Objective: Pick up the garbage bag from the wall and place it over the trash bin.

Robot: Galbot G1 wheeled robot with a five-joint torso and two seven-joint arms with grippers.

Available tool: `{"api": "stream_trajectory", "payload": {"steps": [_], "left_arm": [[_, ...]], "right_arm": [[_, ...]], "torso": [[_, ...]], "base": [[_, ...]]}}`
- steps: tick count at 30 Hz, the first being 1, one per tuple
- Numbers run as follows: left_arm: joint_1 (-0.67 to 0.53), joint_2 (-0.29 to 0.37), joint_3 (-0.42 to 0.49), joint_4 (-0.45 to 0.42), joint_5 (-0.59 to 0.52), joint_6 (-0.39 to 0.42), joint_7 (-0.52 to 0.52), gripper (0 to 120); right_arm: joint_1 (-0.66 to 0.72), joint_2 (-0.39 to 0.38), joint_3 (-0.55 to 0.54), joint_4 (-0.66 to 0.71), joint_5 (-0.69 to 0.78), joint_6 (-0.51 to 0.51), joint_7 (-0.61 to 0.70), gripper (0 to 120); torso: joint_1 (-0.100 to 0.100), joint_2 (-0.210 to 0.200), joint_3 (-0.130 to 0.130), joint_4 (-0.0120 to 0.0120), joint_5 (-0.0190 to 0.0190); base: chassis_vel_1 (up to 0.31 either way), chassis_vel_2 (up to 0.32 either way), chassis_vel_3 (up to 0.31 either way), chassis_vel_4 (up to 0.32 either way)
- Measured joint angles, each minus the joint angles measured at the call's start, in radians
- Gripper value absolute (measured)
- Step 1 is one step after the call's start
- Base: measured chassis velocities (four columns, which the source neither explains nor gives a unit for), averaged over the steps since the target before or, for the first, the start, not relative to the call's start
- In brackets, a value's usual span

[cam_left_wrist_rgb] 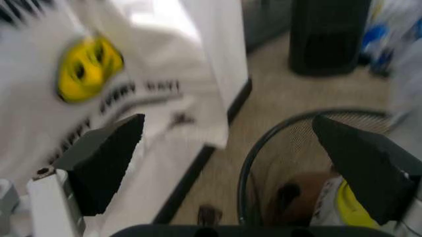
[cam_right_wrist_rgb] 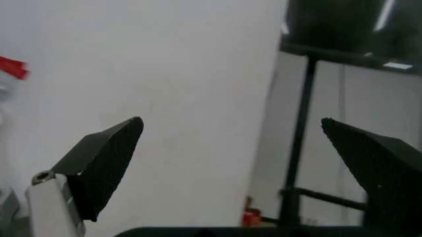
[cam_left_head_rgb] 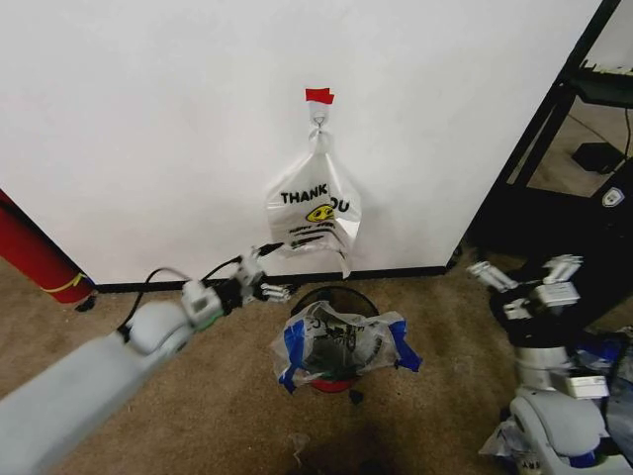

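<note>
Another bag, crinkly white with blue strips, lies draped over the trash bin, whose black rim and red base show on the carpet by the wall. My left gripper is open and empty just left of the bin's rim, below the garbage bag, a white "THANK YOU" smiley bag that hangs from a wall hook under red tape. In the left wrist view the left gripper frames that hanging bag and the bin's rim. My right gripper is held open and empty at the right, well away from the bin.
A red cylinder leans at the left of the wall. A black metal frame stands at the right, and a tall black box stands on the carpet beyond the bin. Loose bags lie by my right arm.
</note>
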Motion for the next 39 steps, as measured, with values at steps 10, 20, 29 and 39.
{"api": "stream_trajectory", "payload": {"steps": [10,20,29,39], "left_arm": [[-0.175,-0.128,0.144,0.096,-0.006,0.224,-0.070,100],[-0.290,-0.222,0.227,0.095,0.019,0.630,-0.033,100],[-0.309,-0.323,0.260,0.171,0.092,0.741,-0.020,94],[-0.322,-0.396,0.271,0.231,0.124,0.761,-0.031,54]], "right_arm": [[-0.050,0.039,0.000,0.024,-0.058,-0.003,0.057,100],[-0.062,0.055,-0.023,0.041,-0.054,0.000,0.046,100],[-0.078,0.057,-0.029,0.048,-0.053,0.008,0.044,100],[-0.097,0.057,-0.034,0.050,-0.052,0.044,0.043,100]], "torso": [[0.000,0.000,0.000,0.0001,0.0002],[0.000,0.000,0.000,0.0000,0.0004],[0.000,0.000,0.000,-0.0002,0.0003],[0.000,0.000,0.000,0.0000,0.0003]], "base": [[0.000,0.000,0.000,0.000],[0.000,0.000,0.000,0.000],[0.000,0.000,0.000,0.000],[0.000,0.000,0.000,0.000]]}}
